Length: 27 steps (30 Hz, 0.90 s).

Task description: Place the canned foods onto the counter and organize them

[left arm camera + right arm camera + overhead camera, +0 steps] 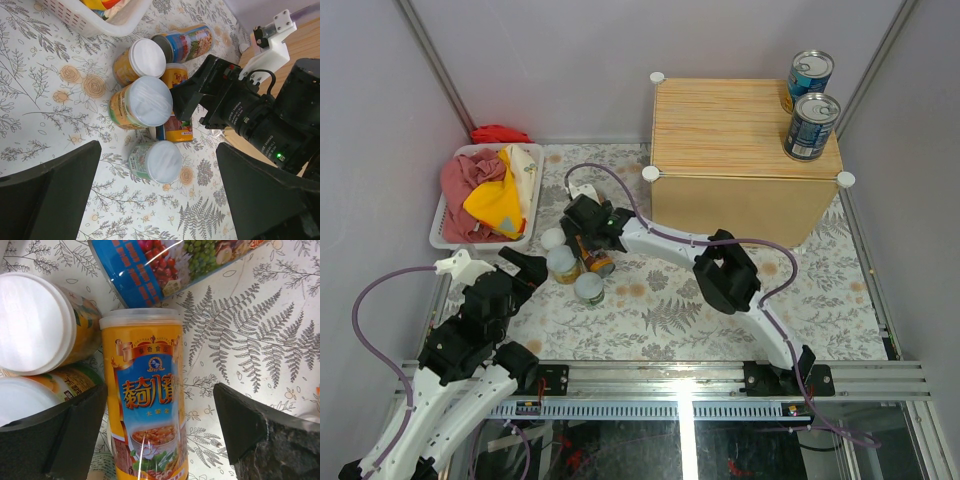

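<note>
**Right gripper straddling an orange can among loose cans**

Nearest the camera, at lower left, the left gripper [159,147] hovered over the table [800,300]. Its fingers were spread wide with nothing held. Behind it sat a basket [438,235] of cloths [490,195]. Just right of that, the unplaced cans crowded together: two white-lidded jars [145,60], a pale can [157,162], a slim can [165,270] on its side, and an orange can [145,405], also lying down. The right gripper [155,400] had its fingers apart on either side of the orange can, not yet clamped. At far right, two tins [812,125] stood upright on the counter [720,120], near its right edge.

Likely trouble: the jars sat just beside the orange can's left side, so a finger closing there could shove them or jam. Gripped lying flat, the can might roll or slip. It would also need standing up on the counter.
</note>
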Each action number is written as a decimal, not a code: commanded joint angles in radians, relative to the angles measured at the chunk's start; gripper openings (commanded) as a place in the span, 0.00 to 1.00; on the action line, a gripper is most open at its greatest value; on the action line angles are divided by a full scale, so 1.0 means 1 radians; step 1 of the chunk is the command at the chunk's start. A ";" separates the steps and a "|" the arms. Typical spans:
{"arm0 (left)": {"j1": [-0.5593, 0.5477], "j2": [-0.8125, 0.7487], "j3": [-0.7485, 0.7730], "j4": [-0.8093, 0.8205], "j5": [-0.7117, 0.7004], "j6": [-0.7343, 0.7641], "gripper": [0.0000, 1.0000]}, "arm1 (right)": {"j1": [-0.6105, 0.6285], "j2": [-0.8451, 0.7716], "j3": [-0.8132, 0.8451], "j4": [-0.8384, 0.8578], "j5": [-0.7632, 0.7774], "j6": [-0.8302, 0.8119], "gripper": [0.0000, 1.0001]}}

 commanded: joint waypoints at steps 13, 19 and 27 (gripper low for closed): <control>-0.008 -0.009 -0.008 0.027 -0.023 0.009 1.00 | -0.013 0.102 0.158 -0.037 -0.059 -0.002 0.91; -0.008 -0.006 -0.010 0.029 -0.022 0.009 1.00 | -0.020 0.117 0.175 -0.040 -0.074 -0.003 0.81; -0.008 0.000 -0.010 0.031 -0.017 0.010 1.00 | -0.024 0.107 0.178 -0.051 -0.083 -0.015 0.45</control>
